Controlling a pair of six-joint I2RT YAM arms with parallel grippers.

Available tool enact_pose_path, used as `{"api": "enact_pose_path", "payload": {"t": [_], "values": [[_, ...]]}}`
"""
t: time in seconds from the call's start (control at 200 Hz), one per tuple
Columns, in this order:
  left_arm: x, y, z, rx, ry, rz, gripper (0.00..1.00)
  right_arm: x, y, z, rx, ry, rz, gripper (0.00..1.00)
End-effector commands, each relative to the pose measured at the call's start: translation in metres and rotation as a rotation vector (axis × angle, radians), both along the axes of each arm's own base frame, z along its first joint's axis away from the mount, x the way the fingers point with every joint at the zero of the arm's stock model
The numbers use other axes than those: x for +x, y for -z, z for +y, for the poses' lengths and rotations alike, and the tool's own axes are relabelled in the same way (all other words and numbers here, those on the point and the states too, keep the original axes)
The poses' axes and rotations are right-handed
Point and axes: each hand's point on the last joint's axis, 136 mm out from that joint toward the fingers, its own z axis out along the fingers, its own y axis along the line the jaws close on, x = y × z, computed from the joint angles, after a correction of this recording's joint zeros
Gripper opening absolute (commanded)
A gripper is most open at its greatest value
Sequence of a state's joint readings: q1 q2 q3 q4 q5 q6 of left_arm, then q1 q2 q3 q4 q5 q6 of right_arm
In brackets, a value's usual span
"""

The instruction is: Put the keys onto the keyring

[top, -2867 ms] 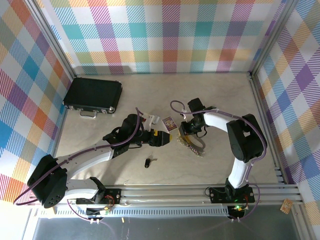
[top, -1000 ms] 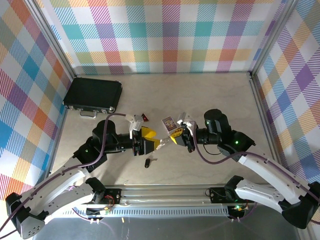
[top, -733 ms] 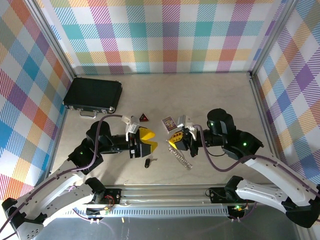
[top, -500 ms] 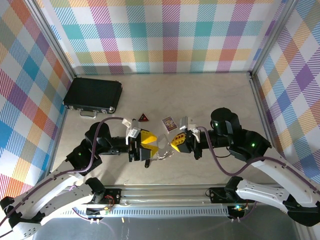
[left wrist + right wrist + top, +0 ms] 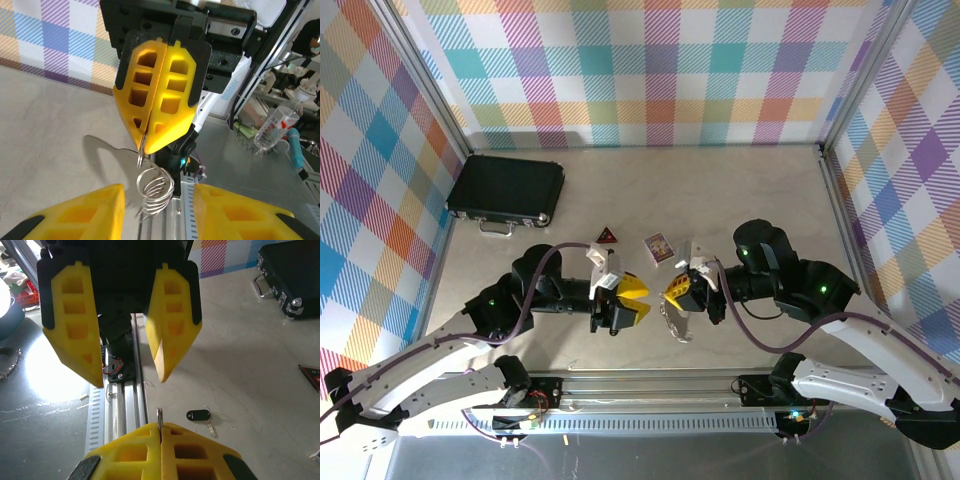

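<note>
You have a black case (image 5: pixel 507 188) at far left, and a red-and-black triangle (image 5: pixel 607 235) near a purple card (image 5: pixel 658 246).

**Right wrist view:** the keyring (image 5: pixel 159 416) appears as a thin sliver above the closed right gripper (image 5: pixel 160 428). The rest of it hangs beyond the fingertips. The picture's right edge cuts off the black case (image 5: pixel 292 275) and the red triangle (image 5: pixel 311 376).

**Top view:** the keyring's detail is too small to resolve.
</note>
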State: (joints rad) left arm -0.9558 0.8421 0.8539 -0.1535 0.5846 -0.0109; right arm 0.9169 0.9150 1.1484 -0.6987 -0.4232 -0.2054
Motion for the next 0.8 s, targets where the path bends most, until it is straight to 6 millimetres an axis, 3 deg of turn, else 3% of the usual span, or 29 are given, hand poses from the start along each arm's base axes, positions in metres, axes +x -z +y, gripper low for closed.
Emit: {"api": "enact_pose_path", "payload": {"t": [0.0,0.795], "values": [[-0.002,-0.013,-0.004,-0.014,0.015,-0.055,0.4,-0.004,-0.011,0.0,0.022,-0.023,-0.05,0.0],[0.008,-0.016,-0.017,-0.041,-0.022,-0.055,0.26,-0.013,-0.007,0.008,0.021,-0.067,-0.077,0.0]]}}
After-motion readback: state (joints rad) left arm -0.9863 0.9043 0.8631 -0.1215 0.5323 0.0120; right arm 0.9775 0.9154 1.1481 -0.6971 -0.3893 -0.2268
